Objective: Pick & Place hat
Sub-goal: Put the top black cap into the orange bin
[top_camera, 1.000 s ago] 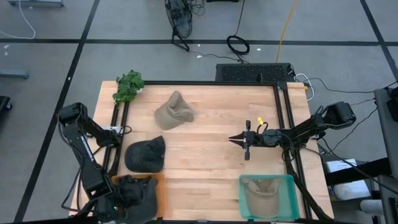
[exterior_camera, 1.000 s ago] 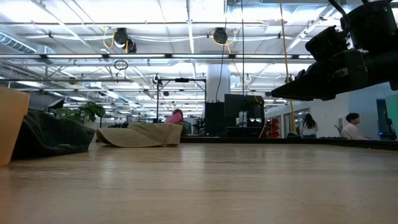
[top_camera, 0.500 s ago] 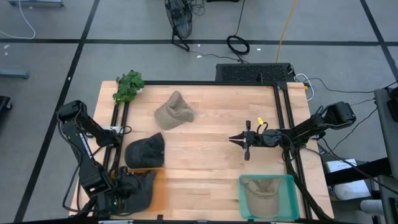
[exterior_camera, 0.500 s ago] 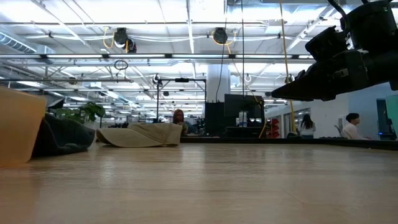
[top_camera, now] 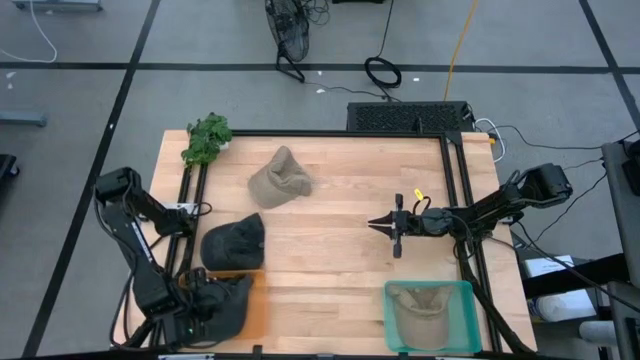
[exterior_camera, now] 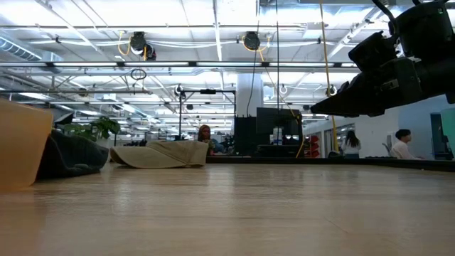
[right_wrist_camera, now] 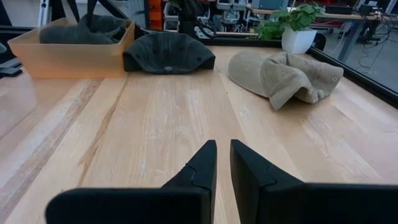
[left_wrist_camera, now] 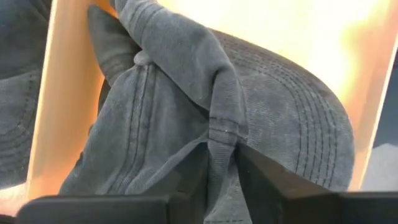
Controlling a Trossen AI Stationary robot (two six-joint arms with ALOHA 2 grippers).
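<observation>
Soft grey cotton is sagging inside the orange bin (top_camera: 252, 312) at the table's near-left corner: this dark hat (left_wrist_camera: 211, 118) looks light and floppy. Its stitched seam ridge is sitting between the left gripper (left_wrist_camera: 221, 180)'s loosening fingers; the stiffer brim would hold better.

The work surface is a light wooden table (top_camera: 330, 210) with a black frame along its edges. Resting directly on it are a potted green plant (top_camera: 206, 139) at the far left corner, a crumpled tan hat (top_camera: 280, 178) beside it, a dark grey hat (top_camera: 233, 246) nearer the left edge, an orange bin (top_camera: 253, 310) at the near left corner and a green bin (top_camera: 467, 318) at the near right. The centre of the tabletop shows bare wood.
</observation>
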